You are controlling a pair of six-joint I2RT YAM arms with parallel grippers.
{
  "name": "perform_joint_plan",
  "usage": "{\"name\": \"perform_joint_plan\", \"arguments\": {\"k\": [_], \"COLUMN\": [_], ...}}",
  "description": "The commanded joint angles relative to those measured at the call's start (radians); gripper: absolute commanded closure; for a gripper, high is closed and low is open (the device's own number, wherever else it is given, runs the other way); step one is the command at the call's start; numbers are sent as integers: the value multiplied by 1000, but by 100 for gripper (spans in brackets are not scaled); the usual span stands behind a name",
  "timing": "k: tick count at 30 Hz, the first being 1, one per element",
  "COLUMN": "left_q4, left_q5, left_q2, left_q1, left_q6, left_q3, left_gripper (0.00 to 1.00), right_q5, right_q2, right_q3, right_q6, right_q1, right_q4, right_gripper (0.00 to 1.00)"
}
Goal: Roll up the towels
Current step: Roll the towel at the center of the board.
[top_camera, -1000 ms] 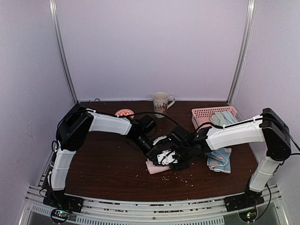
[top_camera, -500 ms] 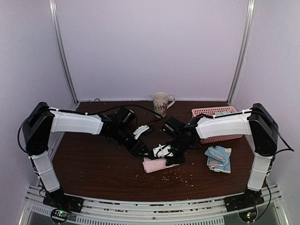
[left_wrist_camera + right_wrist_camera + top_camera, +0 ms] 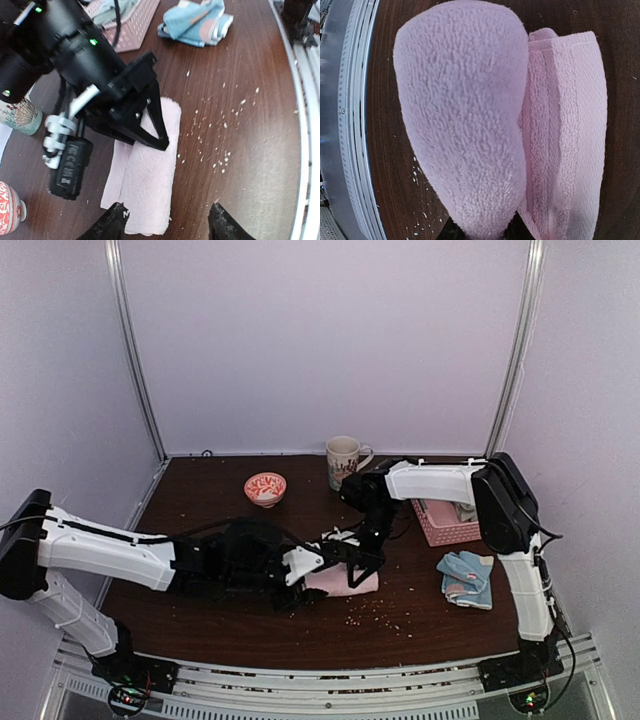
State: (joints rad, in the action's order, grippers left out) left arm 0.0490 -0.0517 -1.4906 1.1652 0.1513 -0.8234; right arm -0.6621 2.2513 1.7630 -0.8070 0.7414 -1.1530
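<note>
A pale pink towel [image 3: 358, 583] lies partly rolled at mid-table, its thick roll [image 3: 465, 110] beside a flat folded strip [image 3: 570, 130]. My right gripper [image 3: 352, 562] comes down from above and is shut on the far end of the roll, its black finger [image 3: 156, 127] resting on the cloth. Raised above the near end of the same towel [image 3: 150, 175], my left gripper [image 3: 165, 222] stands open. To the right lies a crumpled light blue towel [image 3: 467, 578] with pink patches, also in the left wrist view [image 3: 197, 22].
A pink lattice basket [image 3: 440, 525] with more cloth in it stands at the back right. A mug [image 3: 343, 460] and a red patterned bowl [image 3: 265, 487] sit at the back. White crumbs [image 3: 225, 125] dot the wood beside the towel.
The left arm has drawn back to the left and risen, and its gripper has opened. The right arm has swung back and its gripper has closed on the pink towel, which shifted slightly back.
</note>
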Motion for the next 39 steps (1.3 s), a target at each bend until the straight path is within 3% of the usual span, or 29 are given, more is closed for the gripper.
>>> {"name": "perform_joint_plan", "arguments": {"k": [1,12,16,21,26,31,39], "left_q4": [-37,-59,-97,-160,-236,-338,-533], "left_q5": [-190,-279,-289,-272,-253,-149,155], "left_q2": [-128,-379,-428,-462,-456,-471,-594], "left_q1": [19,24,24,24,24,18,-88], "left_q6": [121,235,232,199,161,126,45], "left_q3": [-92,-227,-259,-294,-297,-339,-528], "left_gripper": [42,42,49,60,67,68,67], "right_q5": [68,60,55,5,-69,-74,60], "right_q2": [124,124,120,47,-68,-226,-527], "right_q3": [-27,-19,-24,-34,78,146,106], "right_q6": [14,29,25,-33,-65,11,342], "right_q1": [13,12,12,8,-51,-118,-152], "right_q4": [-74,-63,-59,-91,-199,-176,105], "right_gripper": [85,84,83,66,55,51,51]}}
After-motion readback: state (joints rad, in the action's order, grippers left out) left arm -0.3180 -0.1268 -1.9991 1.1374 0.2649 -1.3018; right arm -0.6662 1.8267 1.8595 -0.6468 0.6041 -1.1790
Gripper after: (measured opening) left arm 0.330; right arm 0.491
